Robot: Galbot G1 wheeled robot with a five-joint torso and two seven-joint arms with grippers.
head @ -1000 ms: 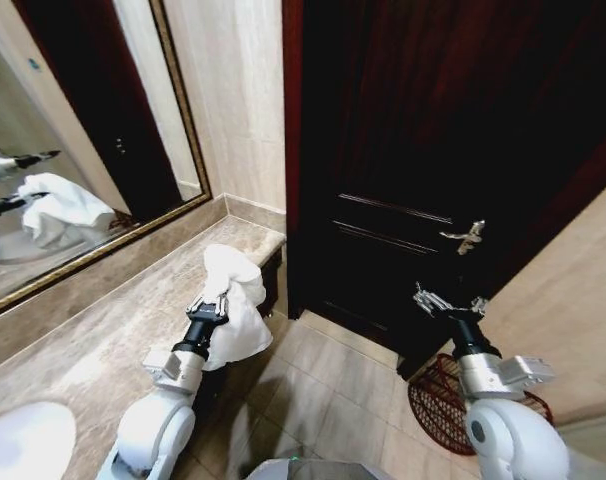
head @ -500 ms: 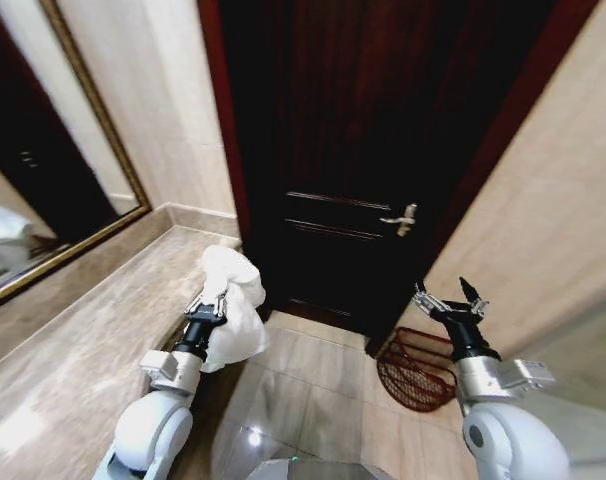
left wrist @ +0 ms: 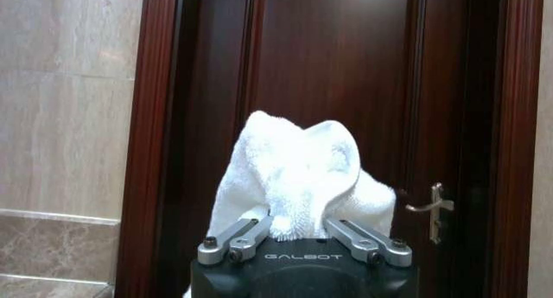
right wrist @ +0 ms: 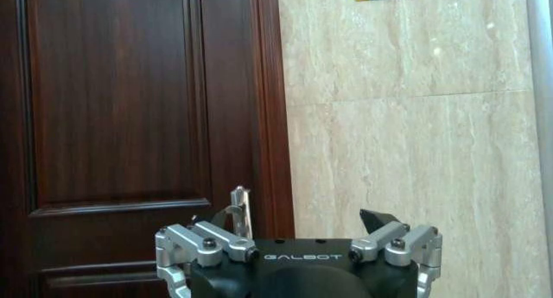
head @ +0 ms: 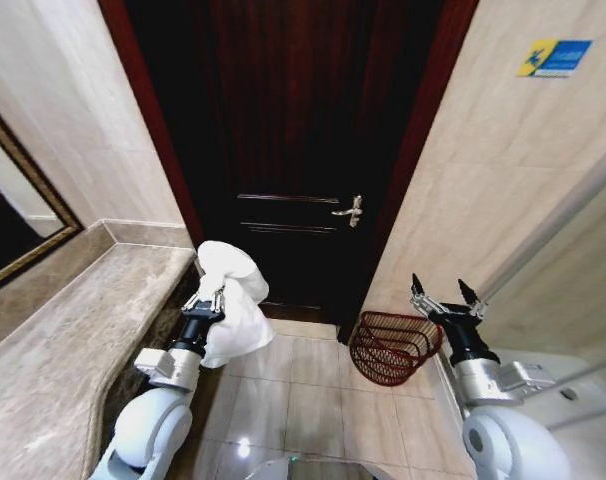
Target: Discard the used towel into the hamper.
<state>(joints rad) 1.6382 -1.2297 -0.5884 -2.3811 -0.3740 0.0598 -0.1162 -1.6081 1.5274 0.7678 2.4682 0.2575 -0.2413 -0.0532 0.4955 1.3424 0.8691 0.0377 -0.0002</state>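
Head view: left end effector [head: 210, 296] is clamping the white towel [head: 231, 312] at 9 o'clock, right end effector [head: 441, 298] is idling spread open, hamper [head: 391, 346] sitting on floor at 4 o'clock; towel should go squarely above rim before release.

The tiled floor [head: 303, 385] before the hamper [head: 393, 346] is bare. The counter [head: 73, 350] stands left, the closed door [head: 293, 150] behind it, a wall [head: 503, 180] right.

The hamper [head: 394, 346] sits on the tiled floor [head: 303, 395] just beside the dark door [head: 293, 150].
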